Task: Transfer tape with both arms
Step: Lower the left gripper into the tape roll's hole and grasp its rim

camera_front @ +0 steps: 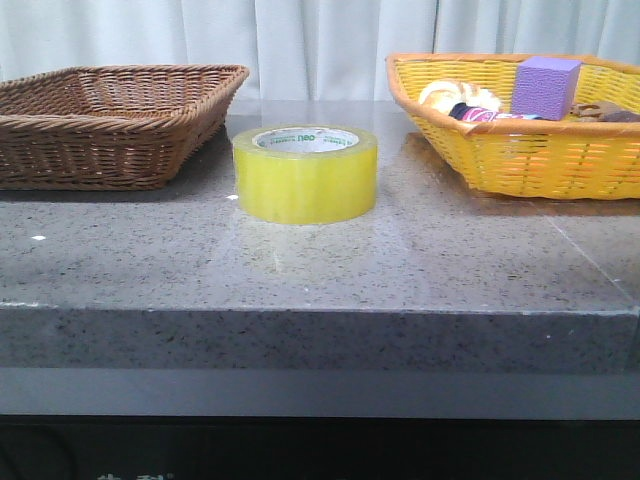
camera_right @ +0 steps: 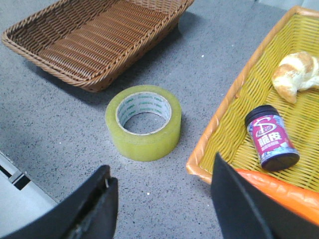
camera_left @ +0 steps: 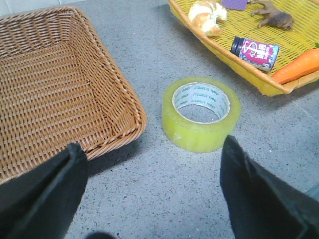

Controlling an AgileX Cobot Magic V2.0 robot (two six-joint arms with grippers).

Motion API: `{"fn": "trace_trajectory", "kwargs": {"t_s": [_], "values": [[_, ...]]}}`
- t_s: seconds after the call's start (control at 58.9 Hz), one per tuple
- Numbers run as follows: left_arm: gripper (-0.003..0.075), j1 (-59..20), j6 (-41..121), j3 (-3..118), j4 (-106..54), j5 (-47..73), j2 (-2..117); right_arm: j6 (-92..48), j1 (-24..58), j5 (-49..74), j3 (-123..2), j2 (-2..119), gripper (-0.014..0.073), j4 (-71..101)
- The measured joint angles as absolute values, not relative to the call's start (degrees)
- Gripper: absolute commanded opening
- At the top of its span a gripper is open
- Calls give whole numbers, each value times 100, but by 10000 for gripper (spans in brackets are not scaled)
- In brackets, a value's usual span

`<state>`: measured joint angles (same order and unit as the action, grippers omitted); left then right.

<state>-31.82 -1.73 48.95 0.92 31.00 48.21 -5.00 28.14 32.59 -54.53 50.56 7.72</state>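
Judging from how things lie, the transfer has hardly begun, if at all: the tape (camera_front: 305, 172) sits untouched, flat on its side with its core facing up, on the grey speckled surface (camera_front: 320, 270). Nearest the front edge, that surface is bare stone, and neither arm shows in the front view. The two wrist views place both grippers above the scene, looking down on the roll. The left gripper (camera_left: 154, 194) has its black fingers (camera_left: 52, 191) spread wide with nothing between them, and the tape lies ahead of the gap, apart from both tips. The right gripper (camera_right: 162, 206) is likewise released, fingers (camera_right: 89, 209) wide and empty, with the roll ahead of them and not touched.

Further back, the tape stands between two baskets. The brown wicker basket (camera_front: 110, 125) to the robot's left is near the roll but not touching it, and appears to hold nothing. The yellow basket (camera_front: 520, 150) to the right is also just apart from the roll; it holds a purple cube (camera_front: 545, 85), a croissant (camera_right: 296, 74), a small dark can with a pink label (camera_right: 270, 138), a carrot (camera_left: 299, 67) and a small brown toy animal (camera_left: 273, 18).

Everything is left to do: one arm must grasp the roll, pass it to the other, and that arm must set it down, probably in a basket.
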Motion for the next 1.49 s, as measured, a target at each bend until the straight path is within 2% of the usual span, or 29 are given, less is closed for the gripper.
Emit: {"fn": "trace_trajectory", "kwargs": {"t_s": [0.288, 0.509, 0.899, 1.204, 1.493], "values": [[545, -3519, 911, 5629, 70, 3619, 5370, -500, 2814, 3208, -5241, 4908, 444, 781], [545, -3922, 1938, 6997, 0, 4894, 6920, -500, 2814, 3199, -5232, 5004, 444, 781], [545, -3690, 4027, 9053, -1041, 6260, 9169, -500, 2814, 3195, -5232, 5004, 444, 781], [545, -3687, 4593, 9940, -1086, 6604, 10444, -500, 2814, 3195, -5232, 5004, 444, 781], [545, -3687, 4724, 10205, -1140, 6669, 11179, -500, 2814, 3195, -5232, 5004, 444, 781]]}}
